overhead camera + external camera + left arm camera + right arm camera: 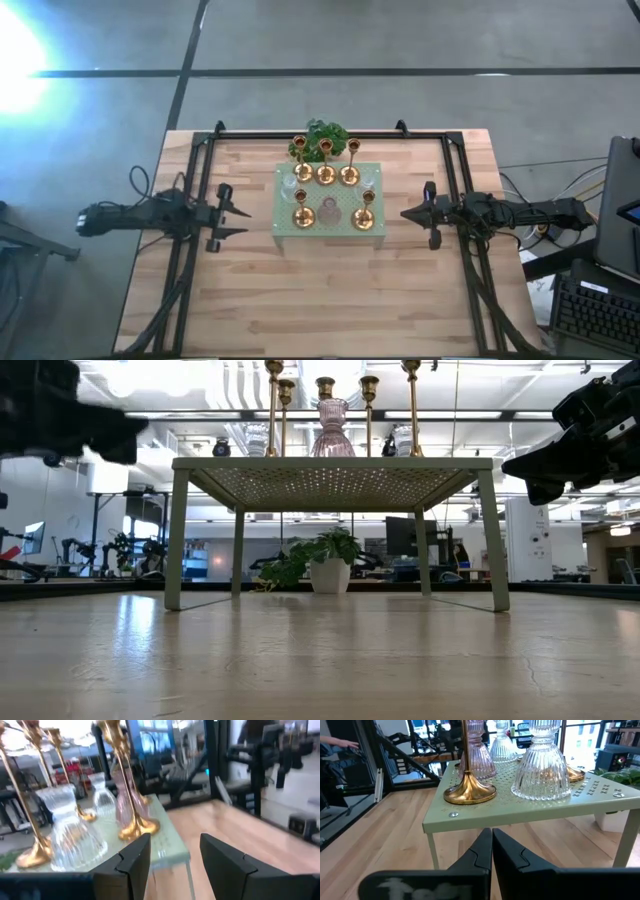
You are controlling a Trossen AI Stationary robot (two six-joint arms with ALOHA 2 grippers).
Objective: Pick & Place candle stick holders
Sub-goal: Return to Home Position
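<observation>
Five gold brass holders (326, 174) stand upright on their round bases on the pale green perforated stand (340, 232), three in the far row and two in the near row. A pink glass holder (329, 211) and two clear glass ones (368, 185) stand among them. My left gripper (243, 221) is open and empty, left of the stand and level with its top; its wrist view shows a gold base (137, 827) and a clear glass holder (70, 835) ahead. My right gripper (404, 213) is shut and empty, right of the stand, facing a gold base (470, 791).
A leafy green plant (322, 135) in a white pot (330, 574) stands behind the stand. Black frame rails (190, 250) run along both table sides and the far edge. Bare wooden table (320, 300) lies in front of the stand. A keyboard (590, 310) sits off the table's right.
</observation>
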